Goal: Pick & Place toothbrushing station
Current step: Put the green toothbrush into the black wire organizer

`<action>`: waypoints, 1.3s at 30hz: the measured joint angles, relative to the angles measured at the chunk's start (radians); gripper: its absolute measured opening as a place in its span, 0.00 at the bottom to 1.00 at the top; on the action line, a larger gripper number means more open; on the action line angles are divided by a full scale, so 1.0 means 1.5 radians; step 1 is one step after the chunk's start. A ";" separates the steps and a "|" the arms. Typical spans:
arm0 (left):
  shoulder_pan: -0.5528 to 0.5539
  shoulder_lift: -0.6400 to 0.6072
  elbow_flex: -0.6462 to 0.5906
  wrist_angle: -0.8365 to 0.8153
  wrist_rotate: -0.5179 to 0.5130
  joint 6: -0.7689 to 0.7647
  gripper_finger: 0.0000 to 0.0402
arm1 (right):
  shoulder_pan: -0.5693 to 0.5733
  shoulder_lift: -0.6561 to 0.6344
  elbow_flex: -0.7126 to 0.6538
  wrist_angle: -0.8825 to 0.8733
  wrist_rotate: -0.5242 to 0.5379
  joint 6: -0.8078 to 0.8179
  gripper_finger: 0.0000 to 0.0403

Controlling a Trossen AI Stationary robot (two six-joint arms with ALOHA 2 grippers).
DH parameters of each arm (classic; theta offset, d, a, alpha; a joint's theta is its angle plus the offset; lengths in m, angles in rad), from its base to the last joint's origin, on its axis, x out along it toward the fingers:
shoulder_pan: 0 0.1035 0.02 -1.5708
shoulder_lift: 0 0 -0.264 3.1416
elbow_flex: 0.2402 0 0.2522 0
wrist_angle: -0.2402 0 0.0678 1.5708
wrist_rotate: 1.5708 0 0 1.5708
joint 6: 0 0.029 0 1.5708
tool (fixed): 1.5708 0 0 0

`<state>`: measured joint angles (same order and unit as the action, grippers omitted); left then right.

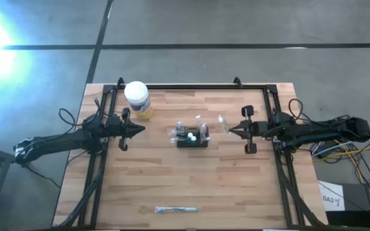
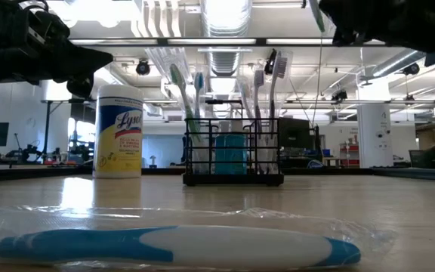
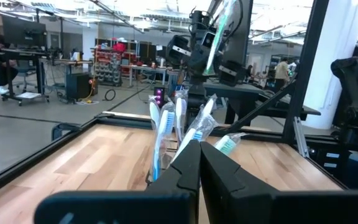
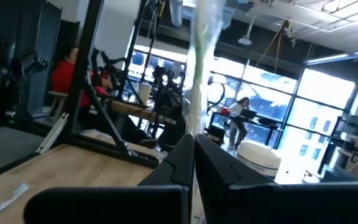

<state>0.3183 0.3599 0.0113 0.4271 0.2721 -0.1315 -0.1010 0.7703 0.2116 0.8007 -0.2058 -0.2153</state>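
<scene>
The toothbrushing station, a small black wire caddy with several toothbrushes standing upright in it, rests on its base at the table's middle. My left gripper is shut and holds nothing; it points level at the caddy from the left. My right gripper hovers just right of the caddy, above the table. It is shut on a toothbrush in a clear wrapper. Another wrapped blue-and-white toothbrush lies flat near the table's near edge. My right gripper pinches the wrapped toothbrush between its two fingers, with the hold low on the brush. The fingers come about level from the table's right. The toothbrush stands up above the fingers, slightly tilted, lifted clear of the table.
A white-lidded jar with a yellow label stands at the far left, close behind my left gripper. A black frame borders the table's far, left and right sides. Bare wood lies between the caddy and the near toothbrush.
</scene>
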 joint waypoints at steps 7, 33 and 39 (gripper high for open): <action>0.000 0.000 0.000 0.031 0.008 -0.014 0.02 | -0.019 -0.038 -0.028 -0.002 -0.002 -0.001 0.02; -0.055 0.397 0.415 0.063 0.063 0.015 0.06 | -0.021 -0.032 -0.003 0.003 -0.001 -0.002 0.02; -0.082 0.542 0.530 0.071 0.066 0.073 0.25 | -0.020 -0.032 -0.004 0.013 0.021 0.005 0.02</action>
<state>0.1951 1.1723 0.8061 0.5332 0.3704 -0.0226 -0.1310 0.7223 0.2054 0.8197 -0.1736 -0.2078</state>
